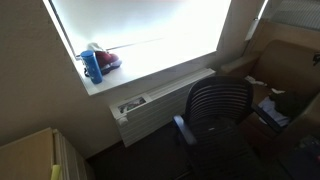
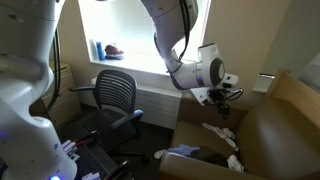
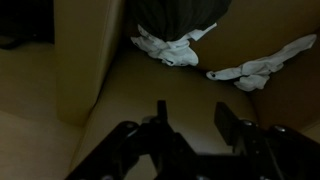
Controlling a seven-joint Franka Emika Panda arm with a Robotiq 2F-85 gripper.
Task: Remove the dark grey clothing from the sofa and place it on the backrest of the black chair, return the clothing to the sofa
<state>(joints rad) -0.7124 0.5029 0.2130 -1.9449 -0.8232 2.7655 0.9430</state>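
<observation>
Grey-black and limp, the dark grey clothing [image 3: 180, 14] lies far along the sofa [image 3: 150, 88] seat, white items [image 3: 168, 46] touching its near edge. Our gripper [image 3: 192, 110] hovers short of it, jaws spread, empty; closing there, we would catch nothing.

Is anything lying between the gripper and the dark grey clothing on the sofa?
No solid obstacle shows. In the wrist view the open gripper looks onto bare sofa, but a small white item lies against the near edge of the dark grey clothing.
</observation>
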